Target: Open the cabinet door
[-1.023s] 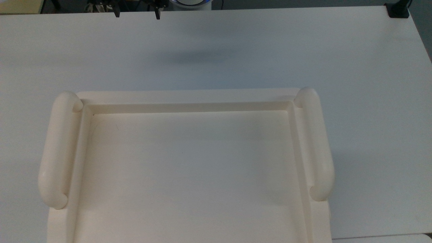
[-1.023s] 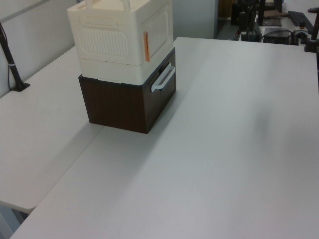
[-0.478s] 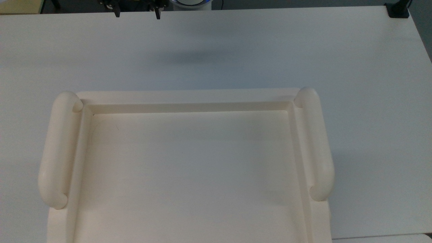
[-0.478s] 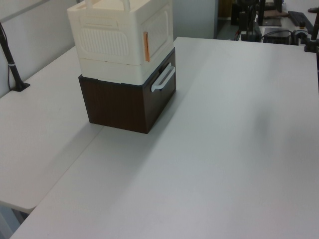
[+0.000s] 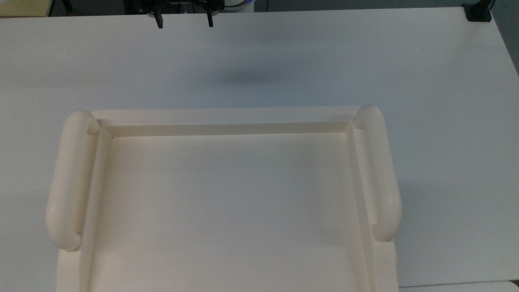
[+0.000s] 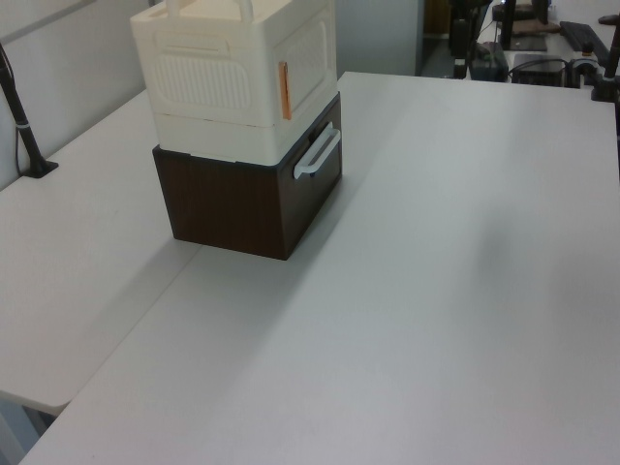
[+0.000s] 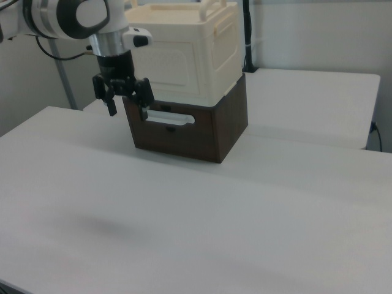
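Cream cabinet door [image 6: 312,60]: flat panel carrying a vertical orange strip, flush with the cream cabinet [image 6: 208,82] stacked on a dark brown drawer unit [image 6: 242,199]. End effector [image 7: 127,111] fingers spread, empty, above the desk [image 7: 202,208].

Place: a robotics lab or test room, most likely.
Table: broad white table [image 6: 455,291], several white tops pushed together, bare but for one test piece.
Arm: white robot arm [image 7: 67,15] with a black claw [image 7: 127,104] hanging over the table.
Mounts: black clamped pole [image 6: 21,121] at the table edge in the left view, a black clamp [image 5: 477,12] at a corner in the top view.
Background: dark equipment and cables [image 6: 528,44] beyond the far edge, hard to make out.
Walls: plain, pale.
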Robot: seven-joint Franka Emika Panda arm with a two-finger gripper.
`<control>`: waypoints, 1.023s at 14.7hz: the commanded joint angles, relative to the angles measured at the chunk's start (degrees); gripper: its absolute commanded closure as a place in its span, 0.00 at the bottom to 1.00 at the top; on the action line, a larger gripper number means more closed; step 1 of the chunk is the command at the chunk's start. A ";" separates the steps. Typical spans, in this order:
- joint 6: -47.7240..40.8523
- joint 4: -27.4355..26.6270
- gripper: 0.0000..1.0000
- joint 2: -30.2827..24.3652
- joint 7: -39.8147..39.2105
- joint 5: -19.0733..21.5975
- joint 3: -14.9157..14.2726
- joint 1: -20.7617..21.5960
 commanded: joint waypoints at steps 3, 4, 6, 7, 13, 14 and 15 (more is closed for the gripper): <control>14.78 4.95 0.00 5.20 -1.34 6.66 -0.90 4.88; 19.34 6.00 0.00 6.52 -0.90 7.54 -0.90 6.10; 24.54 8.37 0.00 9.06 1.89 7.64 -0.63 7.95; 27.18 9.77 0.00 10.65 4.52 7.38 -0.55 8.83; 40.74 14.17 0.00 18.03 13.85 3.78 -0.37 13.14; 40.92 15.40 0.00 19.18 15.43 2.81 -0.46 13.58; 41.00 16.63 0.00 20.23 17.02 1.85 -0.37 14.11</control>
